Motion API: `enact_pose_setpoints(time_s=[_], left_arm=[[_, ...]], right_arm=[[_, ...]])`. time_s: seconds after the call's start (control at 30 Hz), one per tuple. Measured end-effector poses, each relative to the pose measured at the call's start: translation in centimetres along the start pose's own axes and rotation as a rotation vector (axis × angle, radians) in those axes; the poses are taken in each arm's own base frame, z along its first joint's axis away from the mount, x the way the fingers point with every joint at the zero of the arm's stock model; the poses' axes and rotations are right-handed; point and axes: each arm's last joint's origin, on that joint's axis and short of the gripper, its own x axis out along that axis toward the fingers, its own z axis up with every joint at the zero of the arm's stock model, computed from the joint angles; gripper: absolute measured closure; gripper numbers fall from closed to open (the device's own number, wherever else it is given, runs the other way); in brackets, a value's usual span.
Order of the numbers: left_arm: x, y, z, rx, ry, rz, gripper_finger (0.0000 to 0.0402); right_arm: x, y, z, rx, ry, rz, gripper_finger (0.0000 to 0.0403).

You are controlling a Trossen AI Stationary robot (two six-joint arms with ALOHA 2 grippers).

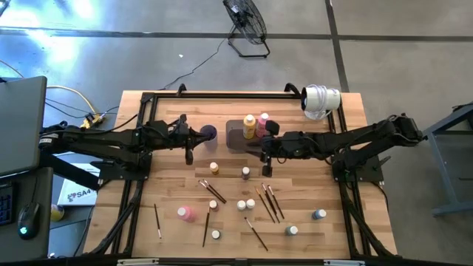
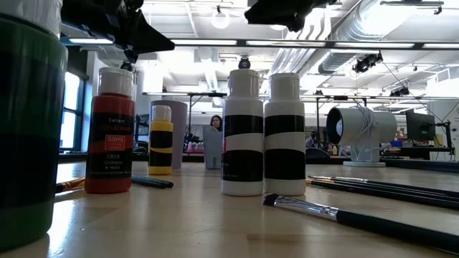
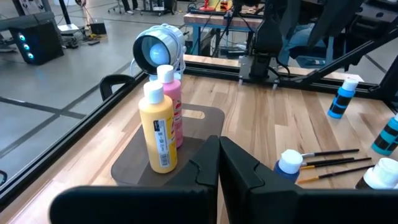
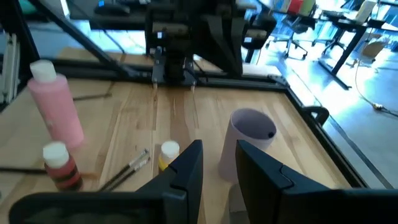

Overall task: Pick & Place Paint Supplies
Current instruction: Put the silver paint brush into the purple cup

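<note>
On the dark grey tray [image 1: 238,139] a tall yellow-orange bottle [image 1: 249,125] [image 3: 158,130] and a tall pink bottle [image 1: 262,121] [image 3: 172,102] stand upright. A second pink bottle [image 1: 185,213] [image 4: 57,109] stands nearer the near edge. Tiny white-capped bottles [image 1: 242,205] and thin dark-handled brushes [image 1: 270,203] are scattered over the near half of the table. My left gripper [image 1: 189,154] [image 3: 219,142] hovers shut just left of the purple cup [image 1: 209,133]. My right gripper [image 1: 264,154] [image 4: 219,149] hovers open by the tray's near right corner, holding nothing.
A white round device [image 1: 321,99] sits at the far right corner. A black frame rail [image 1: 222,94] runs along the table's far edge. Close to the low camera stand a red bottle [image 2: 109,136], two black-banded white bottles [image 2: 242,132] and a brush [image 2: 358,218].
</note>
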Motion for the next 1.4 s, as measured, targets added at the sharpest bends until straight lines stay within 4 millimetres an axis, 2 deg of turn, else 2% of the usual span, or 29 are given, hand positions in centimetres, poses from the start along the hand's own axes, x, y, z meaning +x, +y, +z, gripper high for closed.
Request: enact_pose_setpoints(time_s=[0.27,0.43,0.67,1.0,1.13,1.4], left_arm=[[0.0,0.0,0.0,0.004,0.0,0.0,0.0391],[0.0,0.0,0.0,0.038,-0.003,-0.001,0.0391],[0.0,0.0,0.0,0.039,-0.001,-0.001,0.0391],[-0.1,-0.9,-0.1,0.068,0.0,-0.044,0.0391],[-0.3,-1.7,-0.1,0.078,0.0,-0.084,0.0391],[-0.5,-2.6,-0.3,0.089,0.014,-0.126,0.0391]], right_arm=[[0.0,0.0,0.5,0.015,-0.047,-0.002,0.0316],[0.0,0.1,0.1,0.07,-0.008,0.002,0.0316],[-0.3,1.2,-0.5,0.045,0.05,0.023,0.0316],[-1.8,3.6,-1.6,-0.047,0.143,-0.241,0.0316],[-2.2,4.0,-2.1,0.001,0.169,-0.322,0.0316],[-2.4,3.7,-3.2,0.213,0.228,-0.341,0.0316]])
